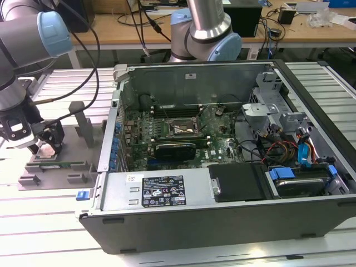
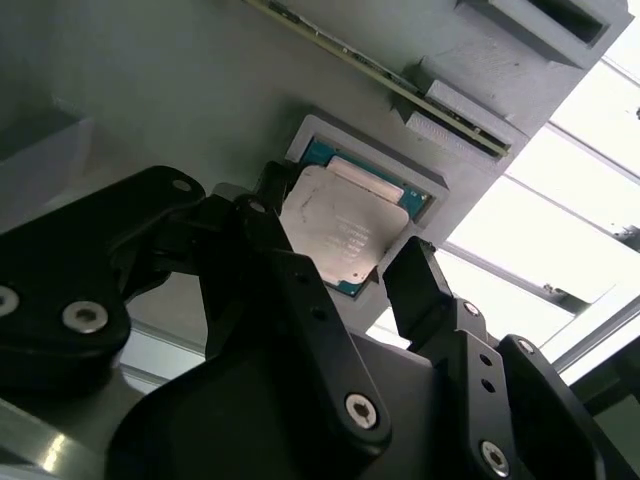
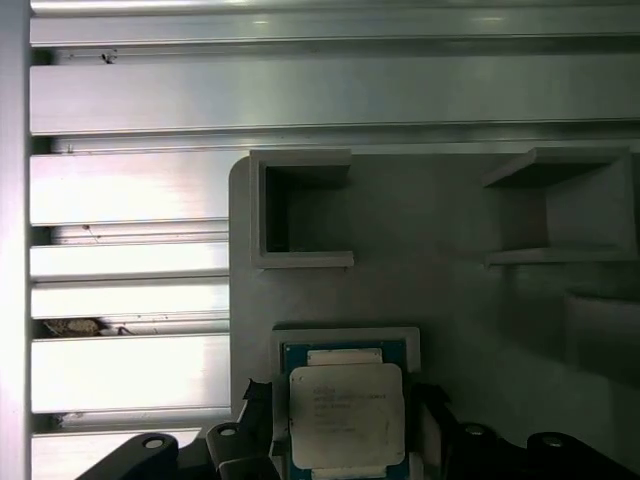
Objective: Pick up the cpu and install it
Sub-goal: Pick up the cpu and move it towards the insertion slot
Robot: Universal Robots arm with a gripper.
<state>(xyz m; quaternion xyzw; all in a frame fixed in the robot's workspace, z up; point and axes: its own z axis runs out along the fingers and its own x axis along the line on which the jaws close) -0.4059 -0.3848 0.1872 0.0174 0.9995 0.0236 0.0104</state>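
Showing the gripper (image 1: pixel 47 146) low over a grey fixture plate (image 1: pixel 72 146) on the slatted tabletop (image 1: pixel 44 222), at the exterior view's left, well apart from the open computer case (image 1: pixel 222 217); seen in both wrist views with black fingers (image 2: pixel 412 275) spread to either side of the cpu (image 2: pixel 338 228), open rather than clamped; impossible to tell whether touching its edges; cpu position: lying flat, silver top up, in a square recess of that plate, between the fingers and near a slot holding a long thin memory stick (image 2: pixel 380 75) on edge; inside the case, a motherboard socket (image 1: pixel 177 129) just beside a black expansion card (image 1: pixel 175 149).
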